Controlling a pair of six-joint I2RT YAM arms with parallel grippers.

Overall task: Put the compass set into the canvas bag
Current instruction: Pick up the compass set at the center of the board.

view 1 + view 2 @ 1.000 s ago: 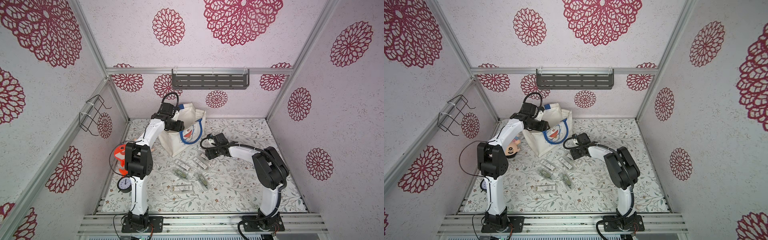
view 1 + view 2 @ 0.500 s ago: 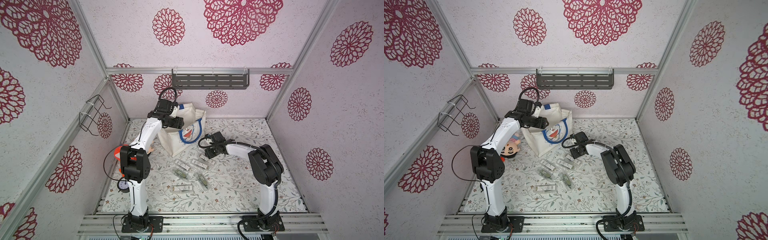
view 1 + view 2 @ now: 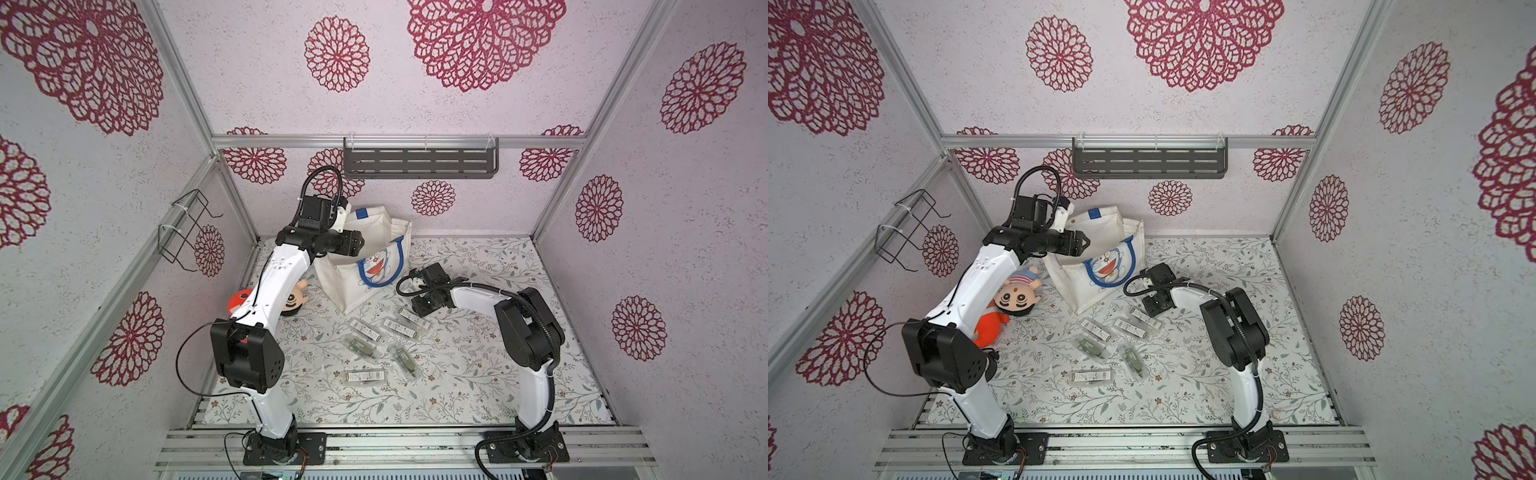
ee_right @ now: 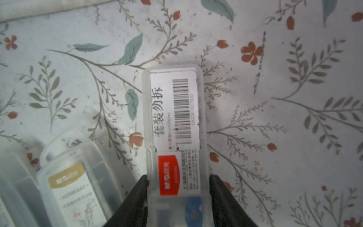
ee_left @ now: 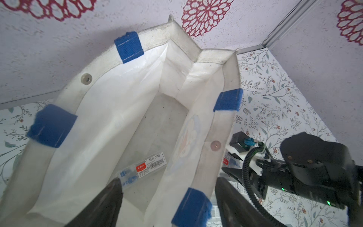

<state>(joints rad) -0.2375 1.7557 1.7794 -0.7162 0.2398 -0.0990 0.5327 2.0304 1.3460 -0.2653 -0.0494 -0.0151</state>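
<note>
The floral table (image 3: 478,374) carries the canvas bag (image 3: 353,286) near the back wall in both top views, with the left gripper (image 3: 358,243) over its mouth. Left wrist view: its fingers (image 5: 106,200) stand apart, the bag's front wall between them; another case (image 5: 145,169) lies inside. Right wrist view: the right gripper (image 4: 177,182) clamps the compass set (image 4: 174,118) on the table.

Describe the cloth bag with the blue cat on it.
The canvas bag is a cream, boxy cloth tote with blue handles, snap buttons and a white lining. It stands open at the back of the floral table. One compass set case lies inside. The open left gripper straddles its cat-printed side.
</note>
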